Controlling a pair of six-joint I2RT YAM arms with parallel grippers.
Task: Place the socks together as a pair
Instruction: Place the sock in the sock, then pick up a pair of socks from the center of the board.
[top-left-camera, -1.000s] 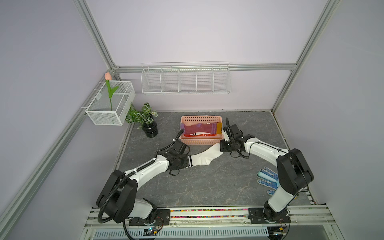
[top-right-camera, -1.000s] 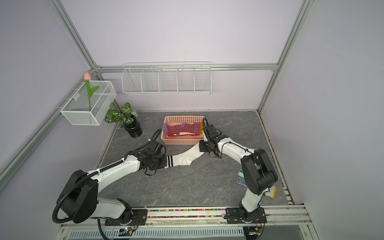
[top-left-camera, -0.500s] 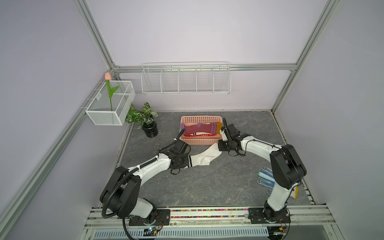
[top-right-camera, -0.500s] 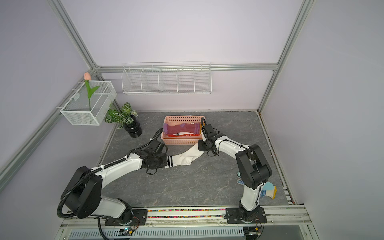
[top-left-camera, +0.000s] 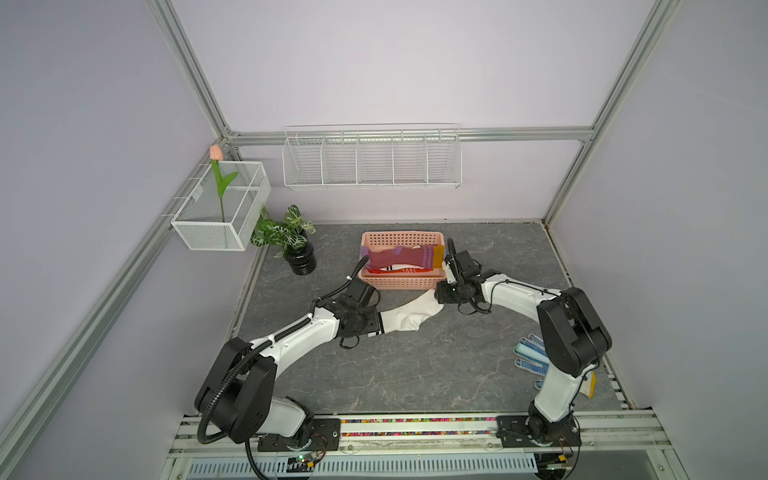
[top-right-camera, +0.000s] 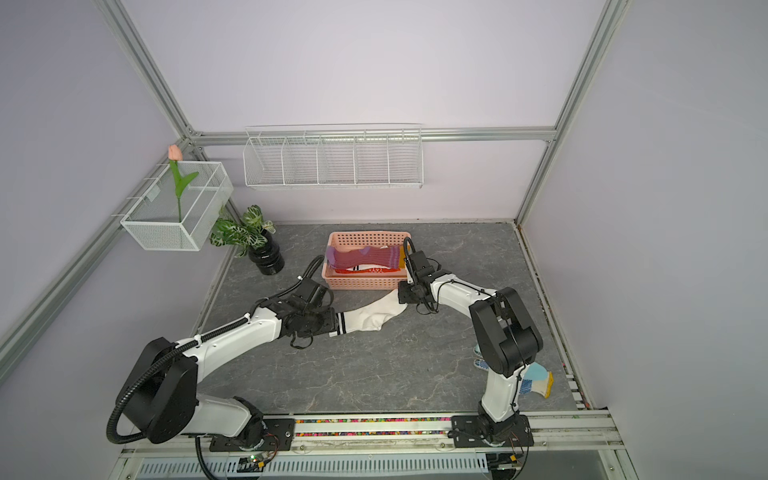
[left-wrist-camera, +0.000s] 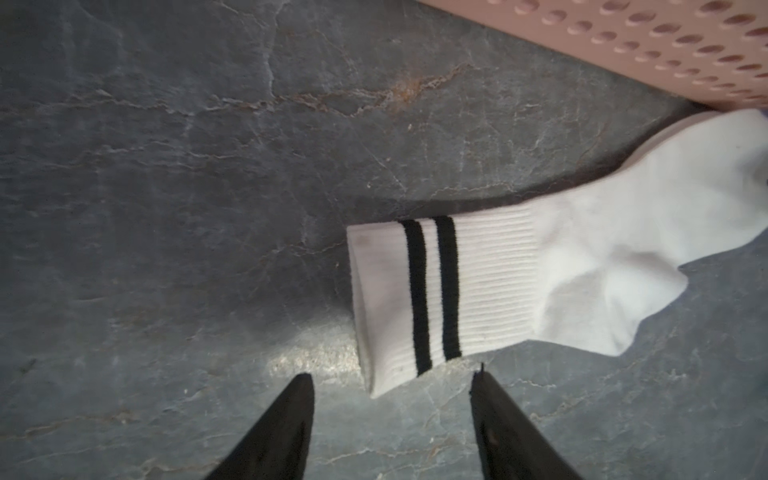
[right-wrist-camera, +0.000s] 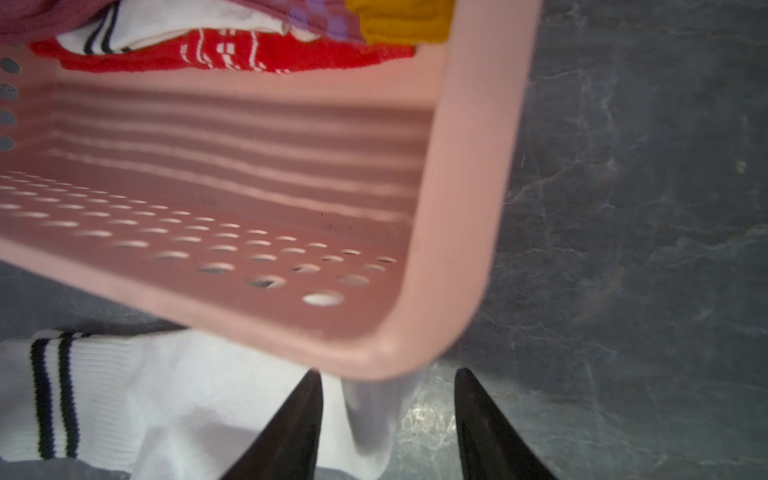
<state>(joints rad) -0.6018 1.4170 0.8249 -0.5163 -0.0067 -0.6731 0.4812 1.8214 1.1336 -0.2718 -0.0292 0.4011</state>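
White with 2 black stripes, the sock (left-wrist-camera: 519, 286) lies flat on the slate table (left-wrist-camera: 166, 166), just beside the pink basket (right-wrist-camera: 469, 208). Left wrist view alone shows the left gripper (left-wrist-camera: 393, 374) spread, cuff loose at its tips. Right wrist view shows the right gripper (right-wrist-camera: 388, 371) spread astride the toe. Only top views catch the blue gloves (top-left-camera: 530, 353).

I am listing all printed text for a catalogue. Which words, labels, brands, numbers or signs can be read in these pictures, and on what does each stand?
None can be read. The white sock bears only two black stripes; the red sock bears a white pattern, not letters; the pink basket shows no label.
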